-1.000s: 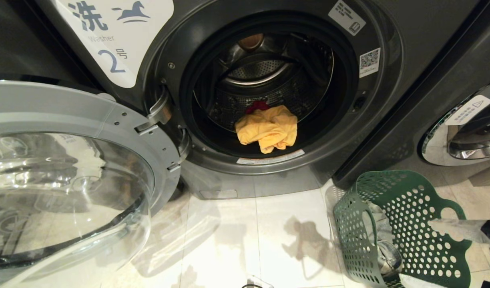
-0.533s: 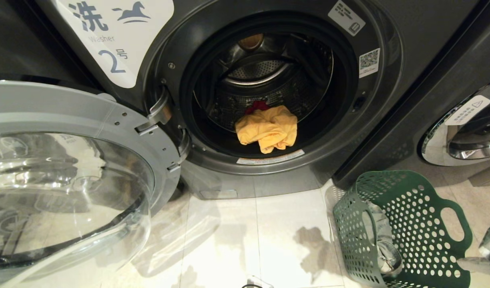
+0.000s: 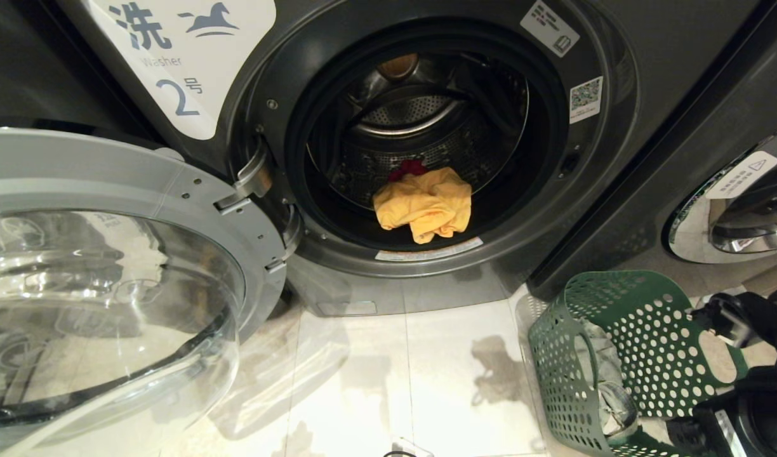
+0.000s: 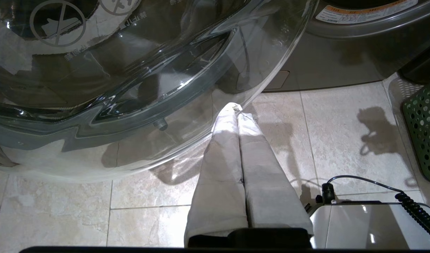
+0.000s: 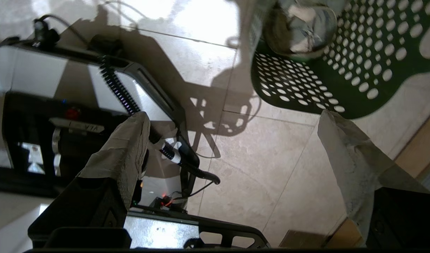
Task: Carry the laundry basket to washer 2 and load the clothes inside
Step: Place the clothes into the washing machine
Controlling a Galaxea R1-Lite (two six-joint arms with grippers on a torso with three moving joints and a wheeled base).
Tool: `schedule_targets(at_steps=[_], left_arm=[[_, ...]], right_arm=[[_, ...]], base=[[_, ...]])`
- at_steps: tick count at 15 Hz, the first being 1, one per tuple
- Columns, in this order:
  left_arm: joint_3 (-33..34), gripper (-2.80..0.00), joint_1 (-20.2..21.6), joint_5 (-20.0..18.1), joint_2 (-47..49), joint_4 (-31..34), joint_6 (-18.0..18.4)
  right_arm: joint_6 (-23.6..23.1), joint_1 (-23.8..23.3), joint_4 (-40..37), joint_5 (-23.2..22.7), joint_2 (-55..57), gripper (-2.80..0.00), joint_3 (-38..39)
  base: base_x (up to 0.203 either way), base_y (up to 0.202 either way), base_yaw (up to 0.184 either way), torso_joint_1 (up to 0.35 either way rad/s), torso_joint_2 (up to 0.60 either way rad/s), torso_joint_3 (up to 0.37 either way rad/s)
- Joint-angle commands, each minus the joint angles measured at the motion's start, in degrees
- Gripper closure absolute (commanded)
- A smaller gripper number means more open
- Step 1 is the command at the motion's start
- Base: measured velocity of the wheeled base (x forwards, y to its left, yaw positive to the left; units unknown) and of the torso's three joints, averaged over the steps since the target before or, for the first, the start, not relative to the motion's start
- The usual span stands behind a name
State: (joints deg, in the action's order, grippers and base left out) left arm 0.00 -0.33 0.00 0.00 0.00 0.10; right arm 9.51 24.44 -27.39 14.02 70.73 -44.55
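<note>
Beside the laundry basket (image 3: 642,355), the right hand (image 5: 232,140) hangs with fingers wide apart, holding nothing. One grey garment (image 3: 607,387) lies inside; yellow cloth (image 3: 426,203) sits in washer 2 (image 3: 420,146). Left hand (image 4: 238,109) pressed together.

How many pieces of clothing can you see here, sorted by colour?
Yellow garment, in the drum of washer 2: 1
Pink-red garment, mostly hidden behind the yellow one: 1
Grey garment, in the laundry basket: 1
Total: 3
</note>
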Motion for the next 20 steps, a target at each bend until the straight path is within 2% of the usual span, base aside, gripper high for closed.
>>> schedule_targets(at_steps=[1, 4, 6, 9, 12, 16, 20], left_arm=[[0.0, 0.00, 0.0, 0.0, 0.0, 0.0, 0.0], [0.0, 0.00, 0.0, 0.0, 0.0, 0.0, 0.0], [0.0, 0.00, 0.0, 0.0, 0.0, 0.0, 0.0], [0.0, 0.00, 0.0, 0.0, 0.0, 0.0, 0.0], [0.0, 0.00, 0.0, 0.0, 0.0, 0.0, 0.0], [0.0, 0.00, 0.0, 0.0, 0.0, 0.0, 0.0], [0.0, 0.00, 0.0, 0.0, 0.0, 0.0, 0.0]], right_arm=[[0.5, -9.6, -0.2, 0.1, 4.8, -2.80, -0.9], [0.5, -24.8, 0.4, -0.2, 9.1, -2.80, -1.3], [0.6, -31.8, 1.0, -2.2, 12.8, -2.80, -0.4], [0.8, -36.4, 5.3, -6.2, 18.8, -2.80, 0.8], [0.3, -39.5, 17.4, -9.1, 27.7, -2.80, 2.7], [-1.4, -40.4, 36.4, -11.8, 42.6, -2.80, 3.1], [-3.7, -42.4, 47.2, -14.1, 57.4, -2.80, -1.2]], base=[[0.000, 0.000, 0.000, 0.000, 0.00, 0.000], [0.000, 0.000, 0.000, 0.000, 0.00, 0.000], [0.000, 0.000, 0.000, 0.000, 0.00, 0.000], [0.000, 0.000, 0.000, 0.000, 0.00, 0.000], [0.000, 0.000, 0.000, 0.000, 0.00, 0.000], [0.000, 0.000, 0.000, 0.000, 0.00, 0.000], [0.000, 0.000, 0.000, 0.000, 0.00, 0.000]])
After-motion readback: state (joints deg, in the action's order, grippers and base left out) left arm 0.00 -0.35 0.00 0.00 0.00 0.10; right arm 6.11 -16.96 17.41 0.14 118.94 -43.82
